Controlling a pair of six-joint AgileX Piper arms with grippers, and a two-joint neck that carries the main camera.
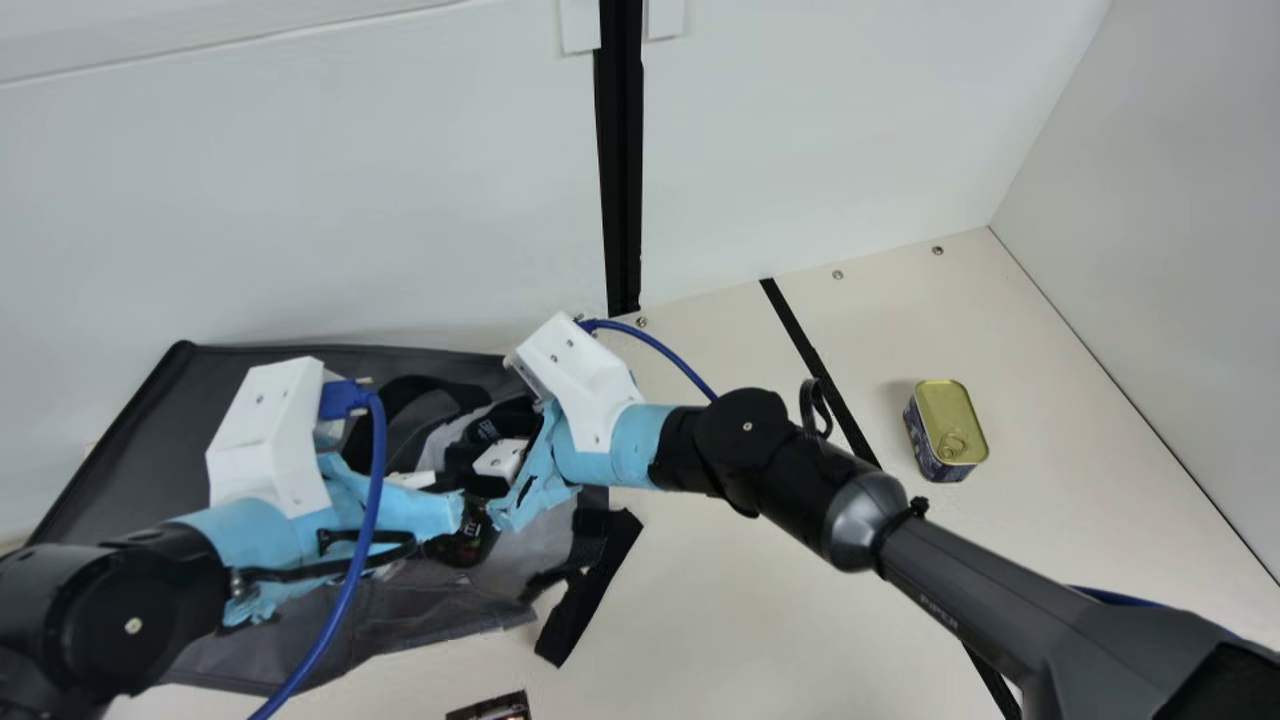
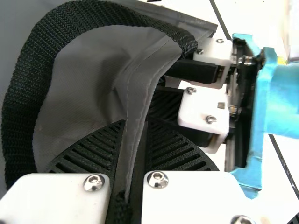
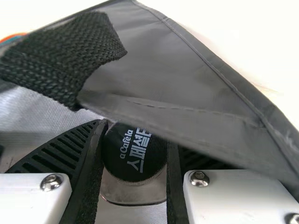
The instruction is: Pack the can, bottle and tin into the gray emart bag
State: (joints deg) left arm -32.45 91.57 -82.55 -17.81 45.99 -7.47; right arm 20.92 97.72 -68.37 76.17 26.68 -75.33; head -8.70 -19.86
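Note:
The gray bag (image 1: 130,480) lies open at the left of the main view. My left gripper (image 1: 415,481) is at its near side; in the left wrist view, my left gripper (image 2: 135,133) is shut on an upright fold of the bag wall (image 2: 142,86), below a black strap. My right gripper (image 1: 475,458) reaches over the bag opening. In the right wrist view my right gripper (image 3: 135,151) is shut on the bottle by its black cap (image 3: 133,151), under a bag flap (image 3: 173,60). A dark printed round item (image 1: 465,542) sits in the bag. The tin (image 1: 945,425) stands at the right.
A black strap end (image 1: 590,600) sticks out from the bag's right side onto the table (image 1: 740,600). A dark printed item (image 1: 490,708) is cut by the bottom edge. White walls rise behind and at the right. Both grippers are close together.

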